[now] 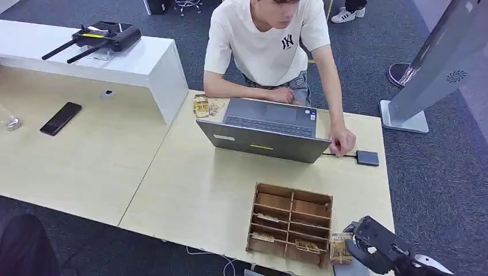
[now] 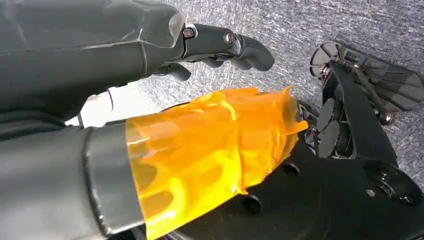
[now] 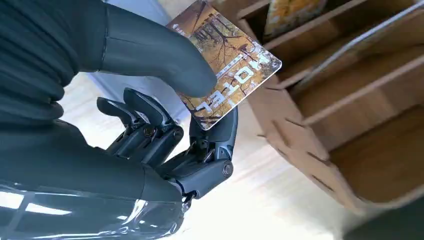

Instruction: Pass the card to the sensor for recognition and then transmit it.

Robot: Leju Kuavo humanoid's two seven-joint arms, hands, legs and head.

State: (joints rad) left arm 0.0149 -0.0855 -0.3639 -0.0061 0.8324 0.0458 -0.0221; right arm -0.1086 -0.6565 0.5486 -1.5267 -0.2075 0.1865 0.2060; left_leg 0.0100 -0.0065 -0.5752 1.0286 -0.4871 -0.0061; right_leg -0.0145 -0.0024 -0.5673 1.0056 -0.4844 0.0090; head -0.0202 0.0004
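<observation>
Brown-printed card (image 3: 227,65) pinched by one end between thumb and a finger of the right robot hand (image 3: 165,125), just beside the wooden rack (image 1: 290,224) at the near tabletop (image 1: 195,190) edge; left robot hand (image 2: 215,47) hanging over the floor, fingers loosely apart, holding nothing. Keep that shallow pinch firm and lift clear of the rack's dividers before heading for the dark sensor (image 1: 367,157) well beyond it. Bring the card flat and low over the sensor, minding the person's hand (image 1: 343,141) just beside it.

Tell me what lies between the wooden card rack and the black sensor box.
Bare tabletop, in the head view; the wooden card rack and the black sensor box stand apart.
</observation>
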